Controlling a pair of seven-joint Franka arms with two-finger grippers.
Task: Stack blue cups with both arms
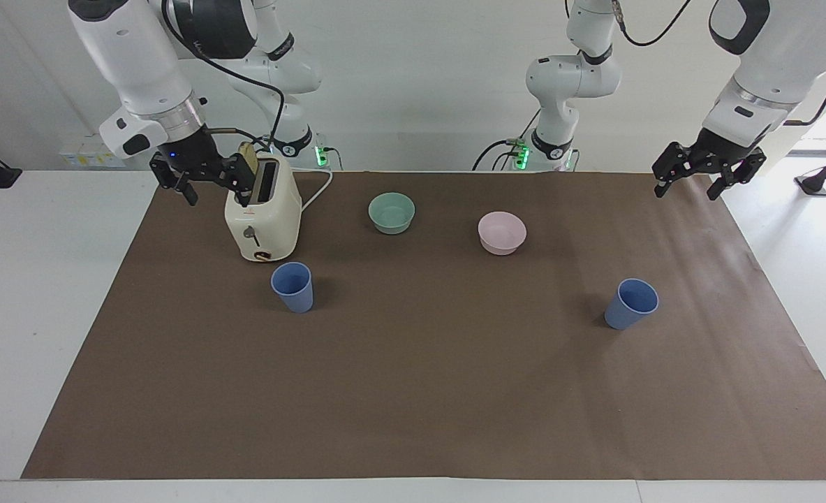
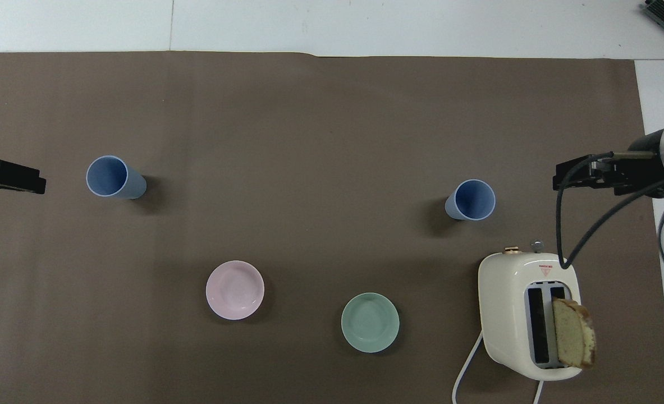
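While apart, blue cups (image 1: 292,286) (image 1: 631,303) mouth-up.
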